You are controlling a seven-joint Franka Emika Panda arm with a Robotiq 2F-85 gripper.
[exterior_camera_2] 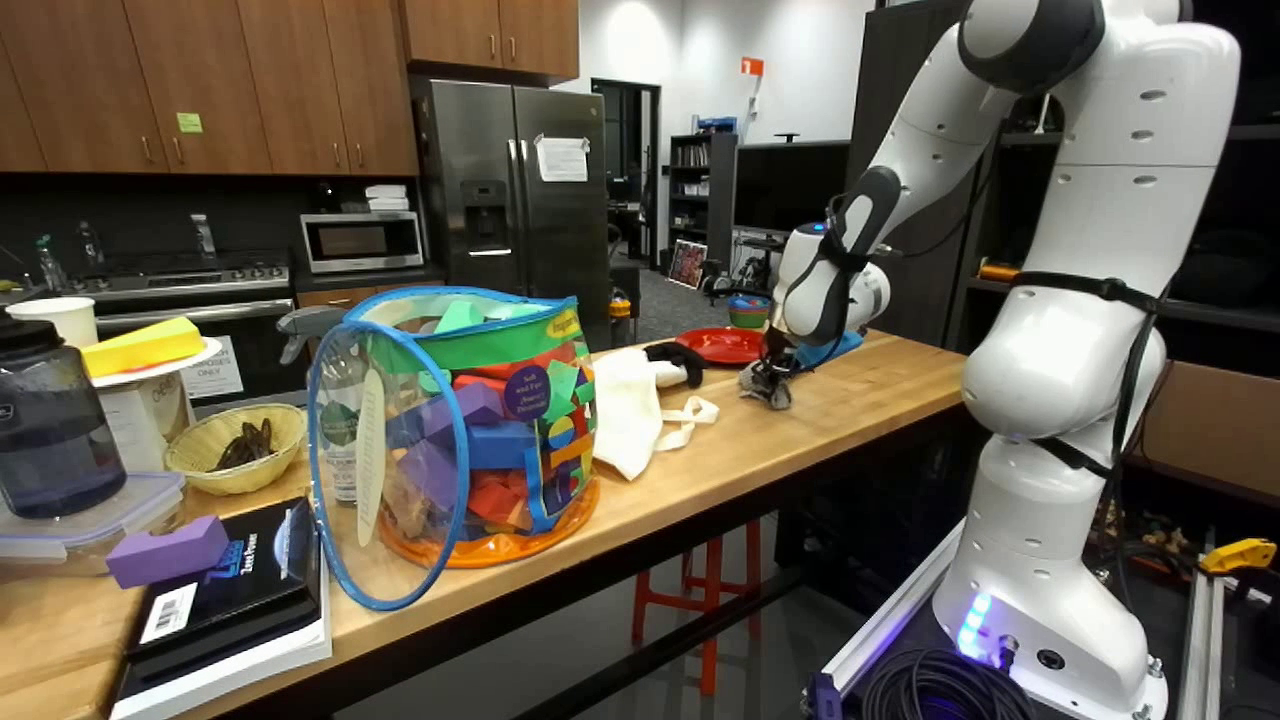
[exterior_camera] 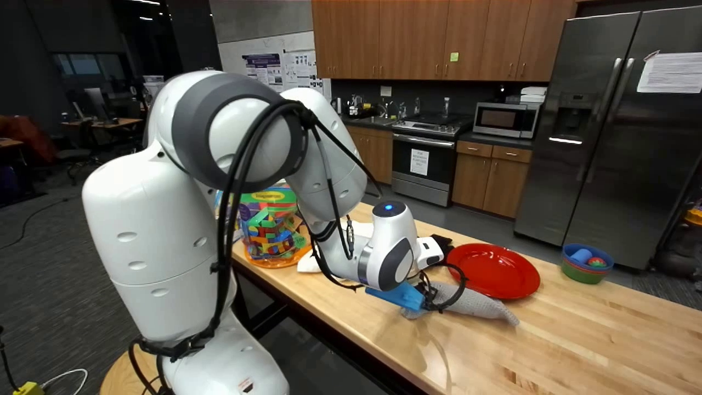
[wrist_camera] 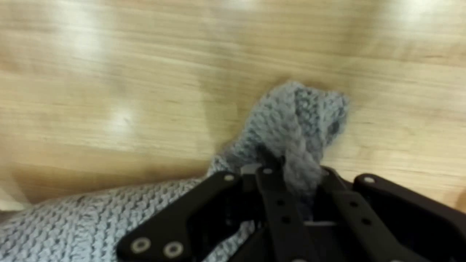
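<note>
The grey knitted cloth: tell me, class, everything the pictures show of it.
The grey knitted cloth looks soft, with rows of visible stitches. It is long, tapering to a narrow tip at one end, and appears to rest on the wooden table, close beside the red plate. Near the other end the tool is shut on it, and a crumpled fold sticks out past the grip. Whether it is a garment cannot be told.

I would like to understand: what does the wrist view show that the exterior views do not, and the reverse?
Only the wrist view clearly shows the black fingers pinching a fold of gray knitted cloth. Only the exterior views show the red plate, nested bowls and clear bag of blocks. All share the gripper, cloth and wooden tabletop.
</note>
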